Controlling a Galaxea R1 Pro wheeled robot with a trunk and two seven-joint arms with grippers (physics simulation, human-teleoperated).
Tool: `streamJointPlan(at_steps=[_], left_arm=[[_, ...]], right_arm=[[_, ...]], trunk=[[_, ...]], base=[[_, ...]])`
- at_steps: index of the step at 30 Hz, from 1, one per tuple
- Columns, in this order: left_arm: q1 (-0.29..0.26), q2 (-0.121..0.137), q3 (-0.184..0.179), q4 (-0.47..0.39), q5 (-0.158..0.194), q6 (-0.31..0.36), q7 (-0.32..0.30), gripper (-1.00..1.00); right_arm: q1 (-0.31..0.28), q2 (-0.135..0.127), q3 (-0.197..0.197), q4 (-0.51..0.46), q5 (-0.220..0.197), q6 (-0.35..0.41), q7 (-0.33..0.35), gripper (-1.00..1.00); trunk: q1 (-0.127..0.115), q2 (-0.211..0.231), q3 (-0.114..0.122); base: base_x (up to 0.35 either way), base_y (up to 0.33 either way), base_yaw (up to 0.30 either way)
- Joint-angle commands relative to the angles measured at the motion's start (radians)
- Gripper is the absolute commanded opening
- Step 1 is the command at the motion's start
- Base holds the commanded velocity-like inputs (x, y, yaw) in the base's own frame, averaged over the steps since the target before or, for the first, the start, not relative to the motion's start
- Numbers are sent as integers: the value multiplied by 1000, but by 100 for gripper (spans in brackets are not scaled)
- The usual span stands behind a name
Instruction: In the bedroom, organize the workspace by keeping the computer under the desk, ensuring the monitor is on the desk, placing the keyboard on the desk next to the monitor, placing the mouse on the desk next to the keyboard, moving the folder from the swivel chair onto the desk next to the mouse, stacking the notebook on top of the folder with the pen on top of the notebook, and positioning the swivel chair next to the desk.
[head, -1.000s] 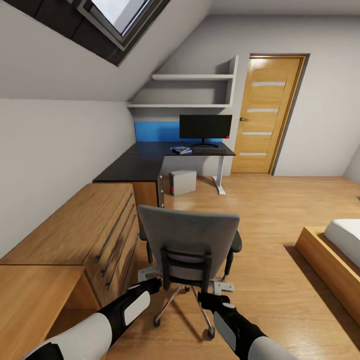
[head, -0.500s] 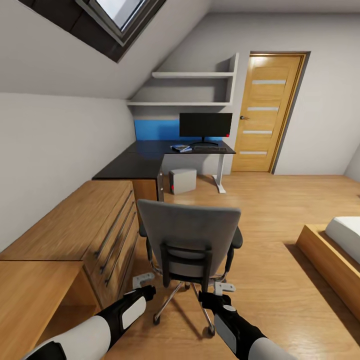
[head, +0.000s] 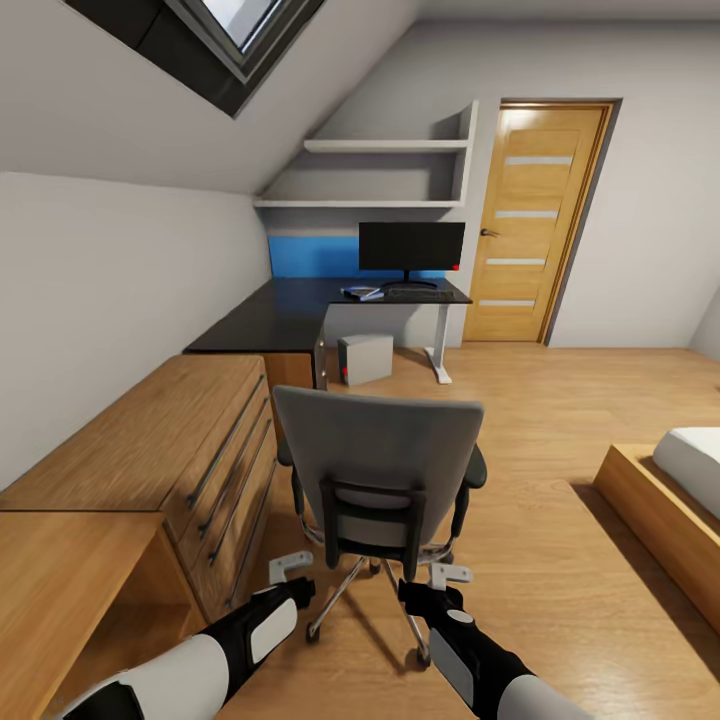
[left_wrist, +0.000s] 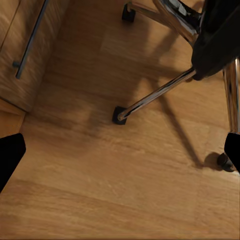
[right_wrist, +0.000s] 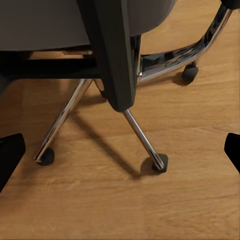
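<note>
Bedroom floor: swivel chair (head: 378, 470) faces desk (head: 300, 310); both end effectors (head: 290, 578) (head: 432, 588) spread, empty.

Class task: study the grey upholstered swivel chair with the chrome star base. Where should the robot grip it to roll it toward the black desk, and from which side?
Probably the two side edges of the tall grey backrest of the swivel chair, approached from behind. The back faces the robot, the black desk lies beyond, and the open left gripper and right gripper already flank the chrome base.

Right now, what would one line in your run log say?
chair: facing desk, apart | left pincer: open, behind chair | right pincer: open | monitor: on desk
</note>
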Motion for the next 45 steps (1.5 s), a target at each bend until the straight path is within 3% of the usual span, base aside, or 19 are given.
streamJointPlan(at_steps=[1, 8, 21, 30, 45], left_arm=[[-1, -1, -7, 2, 2, 4, 7, 100], [-1, -8, -9, 13, 0, 4, 7, 100], [-1, -8, -50, 16, 1, 0, 7, 100], [-1, -9, -54, 15, 3, -37, 9, 100], [-1, -10, -54, 16, 3, -36, 9, 100]], right_arm=[[-1, -1, 8, 0, -10, -3, -6, 100], [-1, -1, 8, 1, -9, -8, -7, 100], [0, -2, 8, 1, -10, -44, -10, 100], [1, -2, 10, 1, -10, -47, -9, 100], [1, -1, 10, 13, -9, -47, -8, 100]], trunk=[[4, -8, -4], [31, -57, -26], [81, -148, -67], [115, -211, -95], [173, -316, -142]], base=[[0, 0, 0], [0, 0, 0], [0, 0, 0], [0, 0, 0], [0, 65, 0]])
